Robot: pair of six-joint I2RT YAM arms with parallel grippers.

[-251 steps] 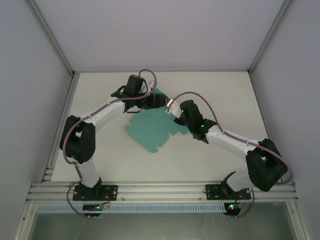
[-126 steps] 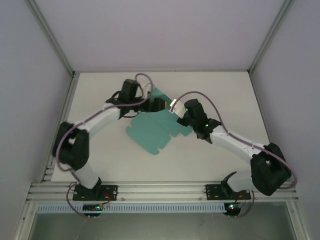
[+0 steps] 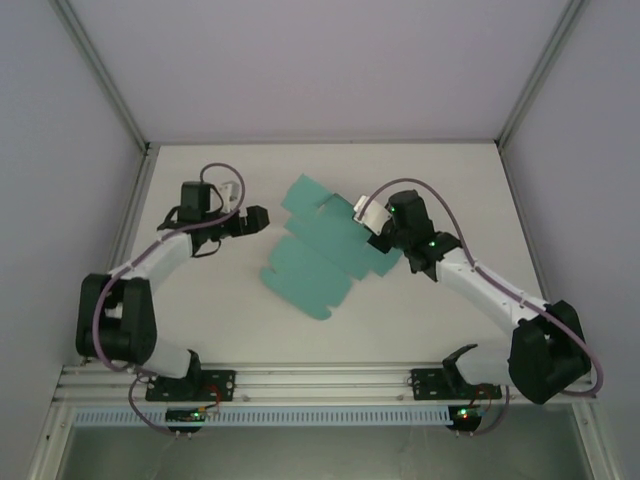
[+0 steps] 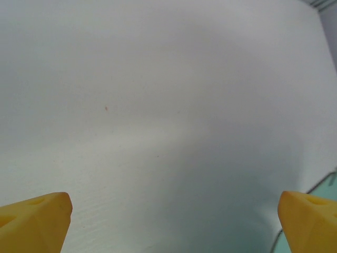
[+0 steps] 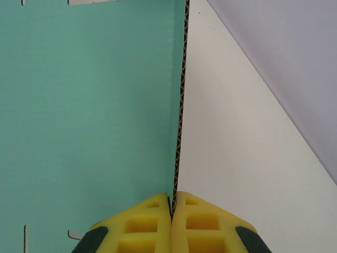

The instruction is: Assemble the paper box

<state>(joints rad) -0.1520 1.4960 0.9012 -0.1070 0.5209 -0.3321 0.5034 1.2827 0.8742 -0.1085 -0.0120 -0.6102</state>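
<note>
Nearest the arm bases the worktop [image 3: 210, 330] is bare. Just beyond it, around the middle, lies the paper box [image 3: 322, 255], not yet a box at all but a flat teal die-cut sheet with its flaps spread out. A second ago both claws were crowded together at the sheet's far edge. Since then the left arm has swung off to its own side, and the left claw [image 3: 260, 218] hangs well apart from the card. Its yellow fingers [image 4: 37, 216] are spread wide with nothing between them, over plain white surface. The right claw [image 3: 362, 213] has kept its place at the far right flap, and its wrist view shows it clenched on the card: the two yellow pads [image 5: 152, 216] meet on the corrugated edge, with the teal face [image 5: 89, 116] running away to one side. The sheet has also slid a little to the right. I judge that the joint hold has been given up with no panel folded or locked, so assembly has barely begun and the left claw will probably need a fresh approach to a flap.
</note>
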